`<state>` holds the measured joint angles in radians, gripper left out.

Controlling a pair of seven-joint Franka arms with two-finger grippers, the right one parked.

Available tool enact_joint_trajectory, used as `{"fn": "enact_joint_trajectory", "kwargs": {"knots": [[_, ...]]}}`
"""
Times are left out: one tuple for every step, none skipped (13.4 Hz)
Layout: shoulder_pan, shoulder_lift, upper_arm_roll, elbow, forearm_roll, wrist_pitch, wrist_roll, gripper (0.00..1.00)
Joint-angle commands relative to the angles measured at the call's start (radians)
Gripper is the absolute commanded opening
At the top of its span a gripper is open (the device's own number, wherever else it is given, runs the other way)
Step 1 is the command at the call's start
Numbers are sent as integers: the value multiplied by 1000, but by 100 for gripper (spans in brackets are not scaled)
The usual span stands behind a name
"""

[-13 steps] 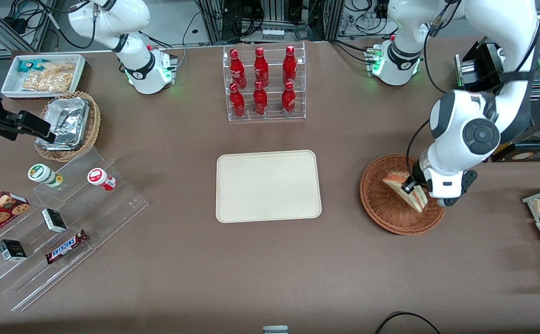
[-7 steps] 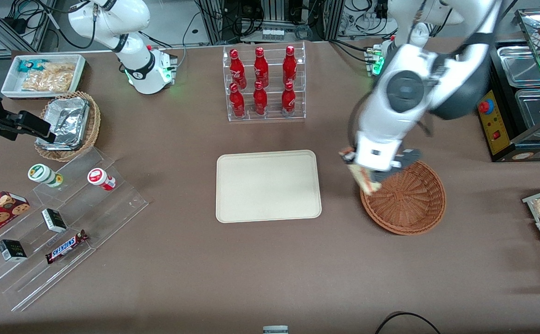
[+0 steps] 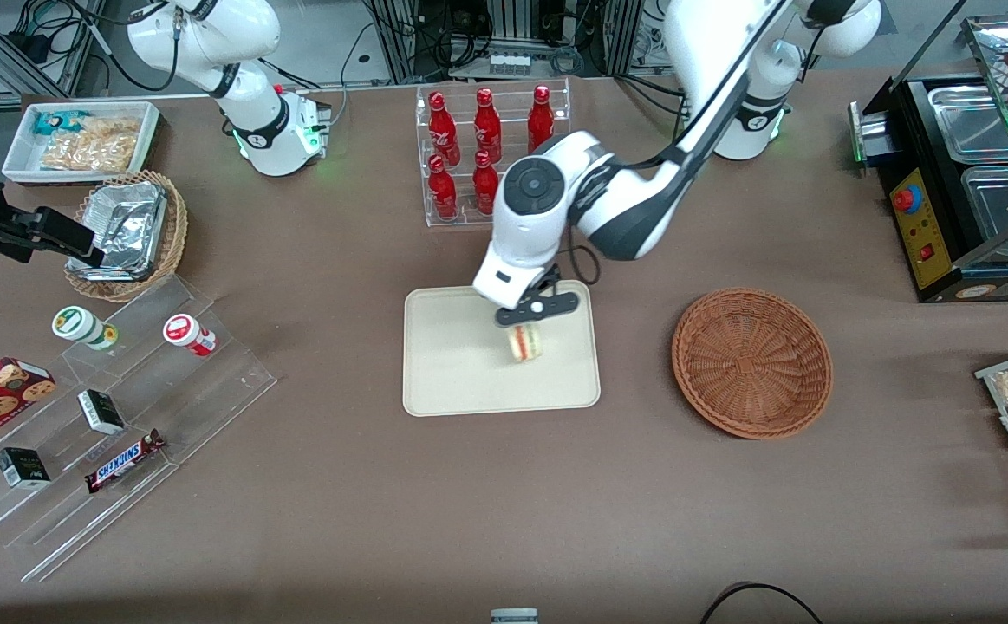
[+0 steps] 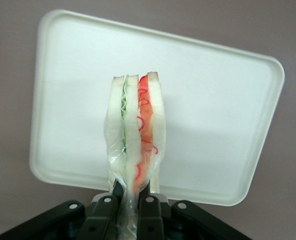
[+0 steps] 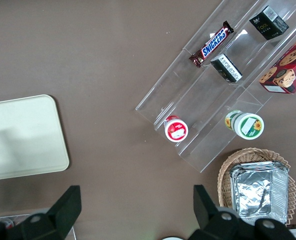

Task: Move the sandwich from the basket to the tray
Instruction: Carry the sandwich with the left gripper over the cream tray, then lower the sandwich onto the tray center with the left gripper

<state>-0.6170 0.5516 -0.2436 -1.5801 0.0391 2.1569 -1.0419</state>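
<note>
Above the tray (image 3: 451, 381) my gripper (image 3: 528, 322) is clamped tight on the sandwich (image 3: 525, 343), so it's dangling in the air over the cream surface. Up close the sandwich (image 4: 136, 135) is wrapped in clear film and shows its cut edge: white bread slices, a pale green layer, then a red-orange streak. The brown wicker basket (image 3: 752, 361) sits beside the tray with nothing in it.

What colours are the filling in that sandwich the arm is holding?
Red-orange and light green between white bread, clearest in the left wrist view, where the gripper pinches the sandwich above the tray.
</note>
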Motion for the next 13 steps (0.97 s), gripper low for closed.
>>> {"fn": "enact_joint_trajectory", "kwargs": {"knots": [[-41,74,10,48,12,15,109,7],[-47,85,10,45,12,27,126,8],[-49,94,10,41,15,38,129,8],[-47,103,10,43,15,43,131,8],[-46,109,12,45,15,43,157,8],[-47,113,12,43,13,41,189,8],[-47,123,12,43,15,43,194,9],[-50,135,12,45,15,46,188,9],[-49,148,12,49,13,60,184,9],[-49,155,13,49,15,87,183,9],[-49,157,13,48,15,104,181,9],[-47,157,17,48,15,107,180,10],[-46,157,18,49,13,109,168,10]]}}
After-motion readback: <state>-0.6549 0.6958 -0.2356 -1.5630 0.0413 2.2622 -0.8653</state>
